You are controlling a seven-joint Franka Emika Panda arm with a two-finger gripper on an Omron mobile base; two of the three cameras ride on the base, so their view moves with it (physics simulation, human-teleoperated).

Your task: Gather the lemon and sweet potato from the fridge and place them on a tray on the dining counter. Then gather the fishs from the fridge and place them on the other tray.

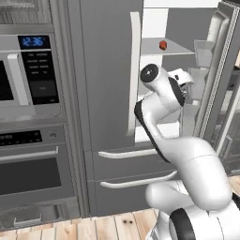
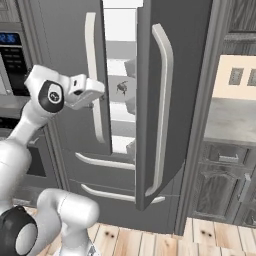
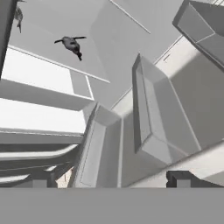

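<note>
I observed the fridge (image 1: pixel 110 84) with its right door swung open and its left door closed; the two drawers with curved handles below were shut. The arm reached toward the gap between the doors, and the end effector (image 1: pixel 185 79) sat at mid-height just outside the opening, its white hand visible in the left base view and at (image 2: pixel 85 90) in the right base view. In the hand view the two dark fingertips (image 3: pixel 179 178) stood well apart at the bottom edge, one near the left and one near the right, with nothing between them, so I read the end effector as wide and empty. The sweet potato (image 1: pixel 163 45) lay on an upper shelf (image 1: pixel 180 49) inside the fridge, above and slightly left of the end effector, apart from it. One fish (image 3: pixel 71 43), a small dark grey body with thin fins, lay on a pale shelf (image 3: pixel 48 76) in the upper left of the hand view; the same fish appeared at (image 2: pixel 121 88) through the door gap in the right base view, just right of the end effector. A second fish (image 3: pixel 18 16) showed partly at the far upper left edge of the hand view. The grey door bins (image 3: pixel 162 118) on the inside of the open door lay near the end effector on its right. To the left of the fridge, a microwave (image 1: pixel 28 70) stood above an oven (image 1: pixel 33 164). I could not locate the lemon.
</note>
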